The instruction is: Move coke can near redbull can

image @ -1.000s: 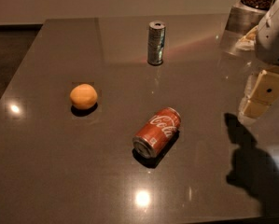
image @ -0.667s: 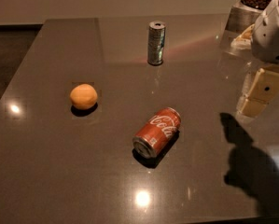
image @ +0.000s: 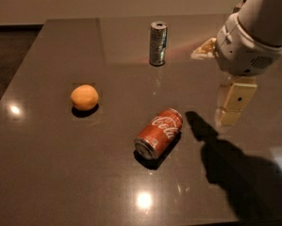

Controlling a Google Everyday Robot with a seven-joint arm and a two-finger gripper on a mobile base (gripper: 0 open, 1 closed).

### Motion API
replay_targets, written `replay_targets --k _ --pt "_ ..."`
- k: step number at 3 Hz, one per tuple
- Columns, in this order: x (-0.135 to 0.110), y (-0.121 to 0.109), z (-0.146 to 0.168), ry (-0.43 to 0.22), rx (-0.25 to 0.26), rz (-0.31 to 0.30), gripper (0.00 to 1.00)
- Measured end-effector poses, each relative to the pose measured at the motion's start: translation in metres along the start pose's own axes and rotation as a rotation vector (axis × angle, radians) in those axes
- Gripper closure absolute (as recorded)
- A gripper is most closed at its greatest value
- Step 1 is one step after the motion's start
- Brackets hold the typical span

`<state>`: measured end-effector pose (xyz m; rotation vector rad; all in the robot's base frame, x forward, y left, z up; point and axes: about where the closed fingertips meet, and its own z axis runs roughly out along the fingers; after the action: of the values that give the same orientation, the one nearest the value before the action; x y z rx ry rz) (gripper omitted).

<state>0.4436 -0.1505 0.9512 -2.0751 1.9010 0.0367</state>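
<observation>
The coke can (image: 159,133) lies on its side near the middle of the dark table (image: 60,173), its silver end towards the front left. The redbull can (image: 157,44) stands upright at the back of the table, well apart from the coke can. My gripper (image: 231,106) hangs from the white arm (image: 246,41) at the right. It is above the table, to the right of the coke can and a little behind it, and touches neither can. Its shadow falls on the table just right of the coke can.
An orange (image: 84,97) sits on the left part of the table. A pale finger of my gripper shows at the right, partly behind the arm. The table's left edge runs diagonally along the dark floor (image: 8,55).
The arm and gripper have moved left, closer to the coke can. The cans and the orange have not moved.
</observation>
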Motion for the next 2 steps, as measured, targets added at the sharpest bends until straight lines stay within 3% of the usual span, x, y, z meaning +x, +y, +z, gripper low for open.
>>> replay_targets --k 2 --pt "-0.046 0.025 0.043 -0.049 -0.094 -0.288 0.00"
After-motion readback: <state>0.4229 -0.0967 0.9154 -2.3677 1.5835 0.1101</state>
